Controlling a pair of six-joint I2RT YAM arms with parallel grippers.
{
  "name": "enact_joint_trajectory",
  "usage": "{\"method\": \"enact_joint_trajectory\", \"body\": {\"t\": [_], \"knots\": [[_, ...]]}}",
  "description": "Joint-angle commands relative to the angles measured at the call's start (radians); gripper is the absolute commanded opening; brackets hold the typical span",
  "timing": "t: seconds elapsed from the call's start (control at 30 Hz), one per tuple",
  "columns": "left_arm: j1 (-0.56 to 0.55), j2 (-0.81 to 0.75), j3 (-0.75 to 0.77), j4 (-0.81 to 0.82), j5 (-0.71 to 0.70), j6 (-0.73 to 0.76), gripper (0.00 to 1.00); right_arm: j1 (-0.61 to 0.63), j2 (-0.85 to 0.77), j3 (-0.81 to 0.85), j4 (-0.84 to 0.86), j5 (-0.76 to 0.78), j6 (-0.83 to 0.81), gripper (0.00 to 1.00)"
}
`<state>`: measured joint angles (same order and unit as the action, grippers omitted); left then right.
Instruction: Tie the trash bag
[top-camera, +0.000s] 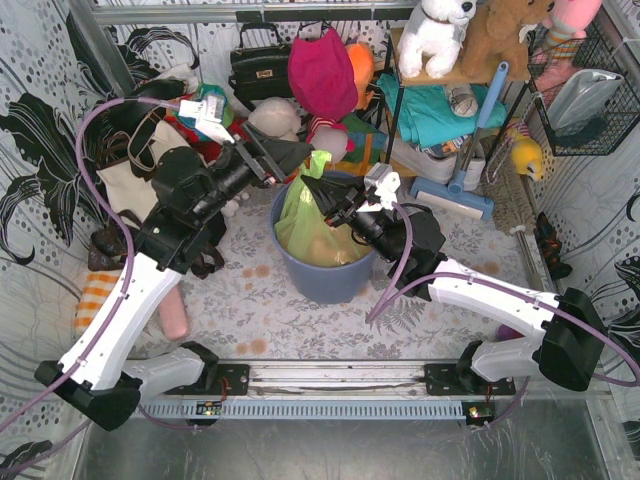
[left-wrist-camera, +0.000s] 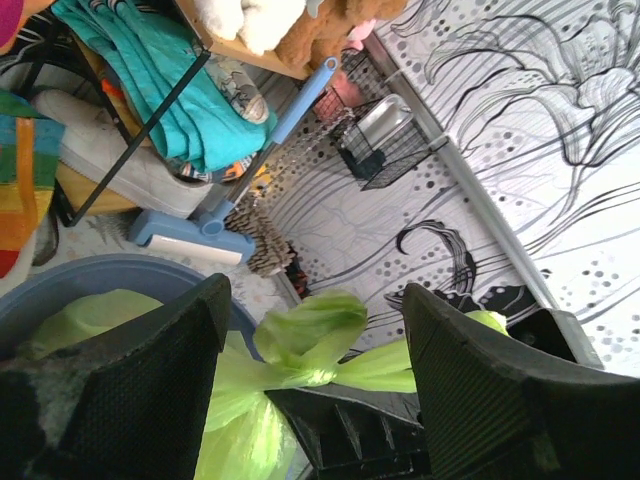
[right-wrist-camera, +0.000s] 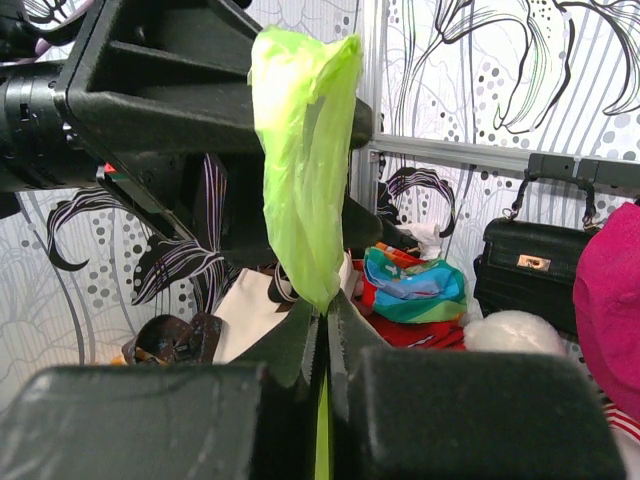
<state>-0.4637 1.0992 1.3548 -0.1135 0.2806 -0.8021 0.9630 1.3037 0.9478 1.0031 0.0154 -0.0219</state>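
2 arms meet at the neck of the trash bag, which sits in the round blue-grey bin.

The left arm rises from its base, bends at the elbow and reaches forward and to the right. This puts the left end effector just left of and above the bag's gathered top, with its 2 fingers spread wide. In the left wrist view the twisted green neck lies in the gap between them, touching neither as far as can be seen. The right arm runs low over the surface from the right, then angles up and left. The right end effector meets the neck from the right, fingers pressed together and pinching a thin strip of green plastic. A loose flap stands up just beyond its tips.
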Motion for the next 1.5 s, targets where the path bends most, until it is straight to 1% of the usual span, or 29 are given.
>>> {"method": "enact_joint_trajectory", "body": {"t": [0.0, 0.13, 0.2, 0.33, 0.43, 0.53, 0.63, 0.73, 0.83, 0.93, 1.0, 1.07, 1.3, 1.47], "knots": [[-0.081, 0.02, 0.077, -0.073, -0.208, 0.141, 0.78, -0.003, -0.01, 0.015, 0.069, -0.015, 0.017, 0.0], [-0.142, 0.012, 0.084, -0.155, -0.363, 0.222, 0.78, -0.003, -0.017, 0.011, 0.065, -0.007, 0.016, 0.0], [-0.153, -0.006, 0.072, -0.179, -0.411, 0.237, 0.74, -0.004, -0.021, 0.008, 0.063, -0.001, 0.013, 0.0], [-0.157, -0.034, 0.047, -0.214, -0.441, 0.244, 0.64, -0.003, -0.023, 0.011, 0.059, -0.005, 0.008, 0.0], [-0.158, -0.048, 0.029, -0.217, -0.445, 0.239, 0.57, -0.004, -0.021, 0.011, 0.06, -0.007, 0.007, 0.0], [-0.158, -0.056, 0.018, -0.197, -0.441, 0.237, 0.52, -0.003, -0.02, 0.01, 0.06, -0.008, 0.01, 0.0], [-0.158, -0.07, -0.003, -0.139, -0.414, 0.23, 0.52, -0.002, -0.02, 0.009, 0.063, -0.009, 0.013, 0.0], [-0.157, -0.092, -0.043, -0.035, -0.368, 0.211, 0.55, -0.003, -0.021, 0.007, 0.064, -0.011, 0.017, 0.0], [-0.157, -0.094, -0.055, 0.032, -0.336, 0.19, 0.55, -0.003, -0.024, 0.004, 0.065, -0.011, 0.019, 0.0], [-0.156, -0.08, -0.048, 0.049, -0.327, 0.182, 0.52, -0.002, -0.024, 0.002, 0.069, -0.011, 0.021, 0.0], [-0.156, -0.072, -0.046, 0.057, -0.317, 0.178, 0.45, -0.003, -0.024, 0.0, 0.07, -0.011, 0.021, 0.0], [-0.156, -0.071, -0.051, 0.069, -0.313, 0.17, 0.41, -0.003, -0.024, -0.002, 0.072, -0.009, 0.022, 0.0], [-0.155, -0.04, -0.054, 0.054, -0.342, 0.177, 0.38, -0.003, -0.024, -0.006, 0.079, -0.01, 0.028, 0.0], [-0.152, -0.044, -0.086, 0.105, -0.336, 0.163, 0.37, -0.002, -0.024, -0.009, 0.081, -0.009, 0.029, 0.0]]}}
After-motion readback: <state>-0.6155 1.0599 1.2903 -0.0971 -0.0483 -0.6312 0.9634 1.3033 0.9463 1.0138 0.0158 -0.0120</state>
